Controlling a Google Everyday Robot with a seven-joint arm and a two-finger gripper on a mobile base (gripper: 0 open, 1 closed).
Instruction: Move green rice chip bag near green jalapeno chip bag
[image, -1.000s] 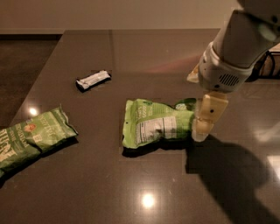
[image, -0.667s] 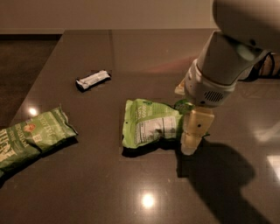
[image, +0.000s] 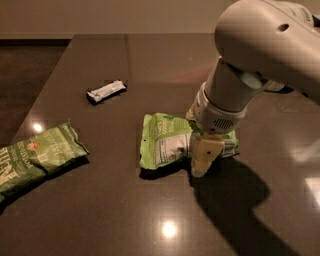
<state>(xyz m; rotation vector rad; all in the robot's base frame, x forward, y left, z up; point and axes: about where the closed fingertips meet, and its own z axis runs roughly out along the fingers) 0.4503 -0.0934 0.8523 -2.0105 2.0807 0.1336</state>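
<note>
The tool (image: 202, 159) has come down and left over the last second. It was off the right edge of the green rice chip bag (image: 164, 141); now it sits on the bag's right end, tip at the front edge and close to the desk (image: 100, 215). The arm (image: 260, 55) swung in with it and covers more of the bag's right side.

The bag hasn't shifted: same spot mid-desk, flat, nutrition panel up. Read this as approach done, grasp not confirmed. The tool is not clenched: it is still mostly open and just starting to close, its fingers in view below the wrist.

The green jalapeno chip bag (image: 42, 155) is unmoved at the left desk edge, partly out of view, well apart from the target bag. A small wrapped bar (image: 106, 91) lies further back, off the direct line between them.

Nothing is carried yet. My guess for next: secure the bag, then lift or drag it left. Risk: with a pinch on one end, the bag may droop or slip.
</note>
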